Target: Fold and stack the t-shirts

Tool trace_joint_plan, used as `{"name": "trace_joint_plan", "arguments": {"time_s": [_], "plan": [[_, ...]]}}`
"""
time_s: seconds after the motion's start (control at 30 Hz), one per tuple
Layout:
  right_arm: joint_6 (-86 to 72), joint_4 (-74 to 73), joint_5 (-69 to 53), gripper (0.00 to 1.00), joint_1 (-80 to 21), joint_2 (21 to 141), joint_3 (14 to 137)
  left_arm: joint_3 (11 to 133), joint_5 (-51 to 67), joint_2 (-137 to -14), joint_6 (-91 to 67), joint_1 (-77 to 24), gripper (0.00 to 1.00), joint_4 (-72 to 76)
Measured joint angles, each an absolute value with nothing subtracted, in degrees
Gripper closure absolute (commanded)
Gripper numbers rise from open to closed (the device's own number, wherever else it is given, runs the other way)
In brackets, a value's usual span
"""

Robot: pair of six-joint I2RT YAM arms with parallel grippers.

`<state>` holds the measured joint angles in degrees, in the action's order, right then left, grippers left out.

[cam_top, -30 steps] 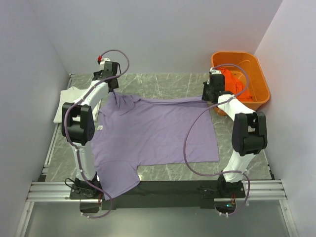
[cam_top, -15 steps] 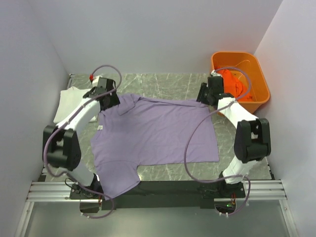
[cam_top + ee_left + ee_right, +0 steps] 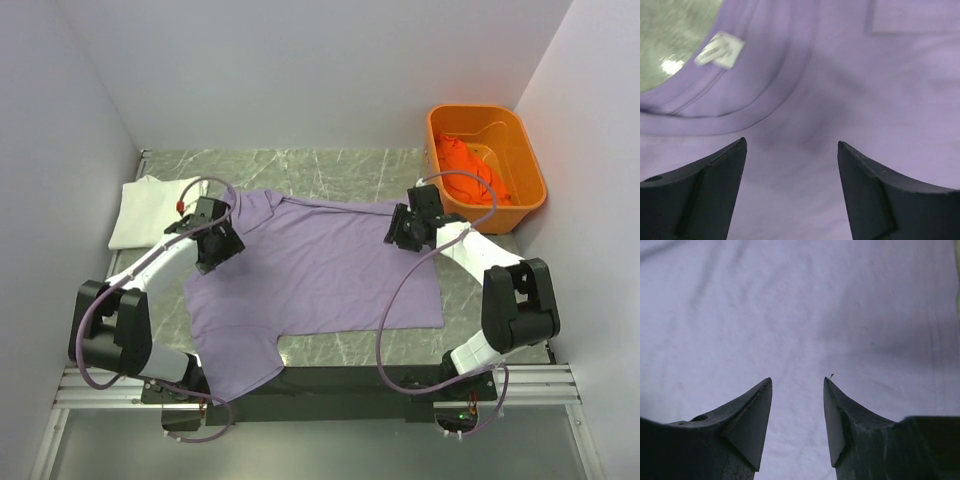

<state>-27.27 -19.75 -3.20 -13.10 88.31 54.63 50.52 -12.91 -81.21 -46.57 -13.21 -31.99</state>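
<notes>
While the lavender t-shirt (image 3: 320, 270) lies spread flat on the bench (image 3: 340, 170), the left claw (image 3: 790, 145) hovers over it near the collar and the right claw (image 3: 797, 380) over its far right part, both with jaws apart, gripping nothing. The white t-shirt (image 3: 145, 205) lies far left; the orange t-shirt (image 3: 465, 165) sits in the tub (image 3: 530, 170).
</notes>
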Motion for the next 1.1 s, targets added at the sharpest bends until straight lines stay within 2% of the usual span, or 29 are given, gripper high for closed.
{"name": "trace_joint_plan", "arguments": {"time_s": [0.13,0.23,0.5,0.6,0.8,1.1], "plan": [[-29.5,-17.9,-4.3,0.5,-13.0,89.4,58.0,55.2,-12.0,-83.3,-49.4,-12.7,0.37,-29.2],[-31.3,-14.9,-5.1,0.52,-12.8,91.5,60.8,61.4,-11.9,-88.1,-50.6,-11.8,0.43,-26.5],[-35.2,-9.9,-7.2,0.55,-10.3,98.2,64.2,76.0,-11.6,-104.9,-50.8,-9.2,0.51,-23.0],[-35.9,-9.4,-7.6,0.55,-9.3,100.0,65.5,76.6,-10.9,-107.9,-50.8,-9.2,0.56,-23.2],[-36.6,-7.7,-8.8,0.55,-8.7,102.4,67.3,78.2,-10.1,-112.3,-50.8,-9.2,0.58,-24.0],[-36.6,-6.6,-9.4,0.55,-8.7,104.6,67.5,78.3,-9.3,-114.0,-50.8,-9.2,0.68,-24.3]]}}
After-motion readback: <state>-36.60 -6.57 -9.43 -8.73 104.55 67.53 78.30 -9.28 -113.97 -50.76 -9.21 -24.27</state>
